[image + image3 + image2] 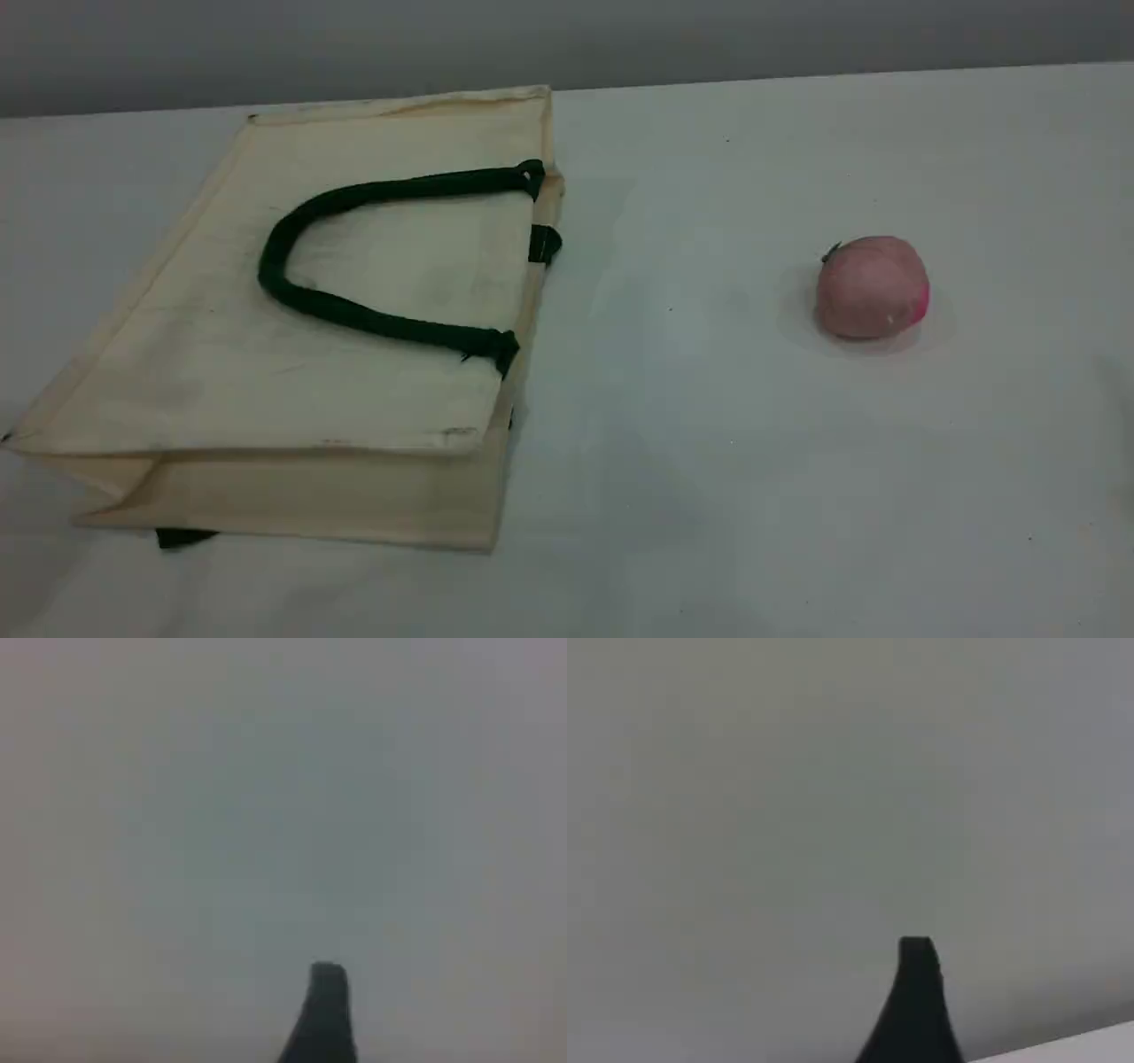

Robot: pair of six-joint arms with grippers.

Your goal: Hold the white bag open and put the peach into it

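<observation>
The white bag (221, 372) lies flat by the table's (709, 496) left edge, mouth facing right toward the peach (871, 286) — well apart, near the right edge — so the left gripper (917, 1001) probably suits the bag, the right gripper (323, 1014) the peach (both spread, holding nothing).

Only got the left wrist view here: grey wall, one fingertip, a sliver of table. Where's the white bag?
Observer: In the scene view the white bag lies flat on the left part of the table.
Operator: Which side is the mouth on?
Observer: The right. The green handle is fixed along that edge and folded back onto the top panel.
Operator: And the peach?
Observer: The peach sits on the table to the right of the bag, well apart from it, with nothing touching it.
</observation>
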